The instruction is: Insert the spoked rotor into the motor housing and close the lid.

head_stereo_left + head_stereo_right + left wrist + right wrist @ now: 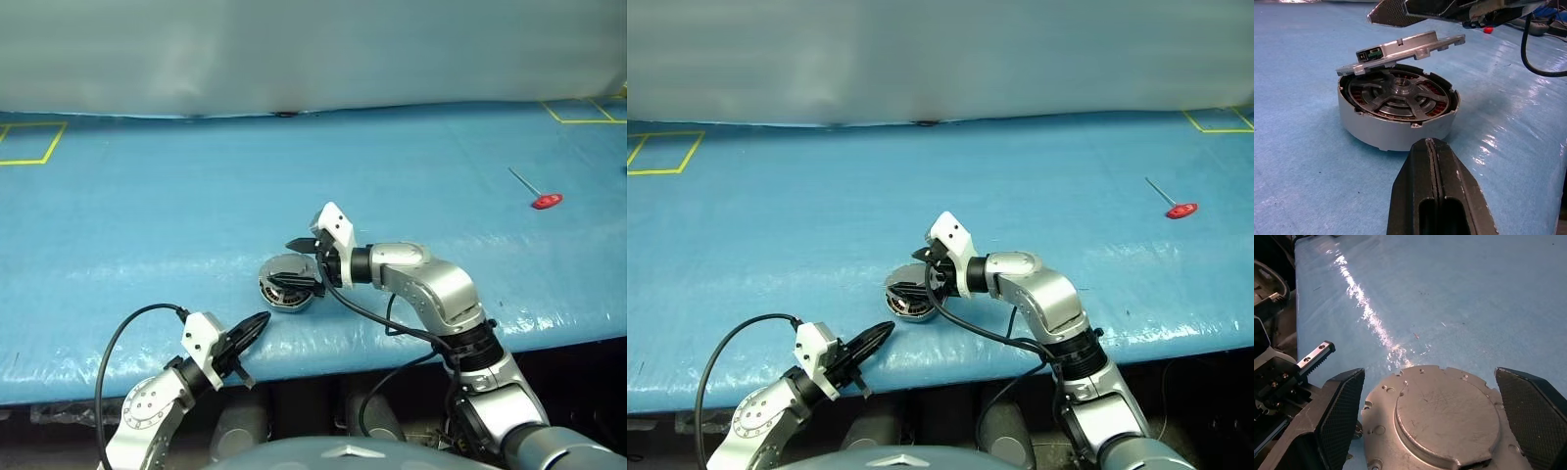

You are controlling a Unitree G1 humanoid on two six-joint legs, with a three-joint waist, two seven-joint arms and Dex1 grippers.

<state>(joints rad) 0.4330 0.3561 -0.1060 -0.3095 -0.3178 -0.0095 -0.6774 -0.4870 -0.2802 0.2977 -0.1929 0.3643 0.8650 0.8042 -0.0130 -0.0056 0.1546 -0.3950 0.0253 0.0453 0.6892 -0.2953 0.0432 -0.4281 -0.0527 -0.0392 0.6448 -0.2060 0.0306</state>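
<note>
Resting low near the table's front edge, my left gripper (257,326) has its two fingers pressed flat together, holding nothing, and it points toward the motor housing (1396,128) from just beside it. Further right, that housing sits on the blue table (147,215), a short way back from the front edge. Inside the cup I can see the ring of copper-brown windings, and over them lies the spoked rotor (1399,93), flat and centred as far as I can judge. So the first half of the job looks done.

Above the cup, the lid (1442,416) is not down: one side rests on the housing rim while the other side is propped up at a slant, leaving a wedge-shaped gap. My right gripper (1442,418) sits over it with fingers spread wide on either side of the disc, touching neither edge that I can see.

My worry is that slant. Pressing on the raised side could jam the lid crooked, or make it slide off the rim onto the table. A sideways nudge from my right fingers could also shift the whole housing toward the table's edge.
</note>
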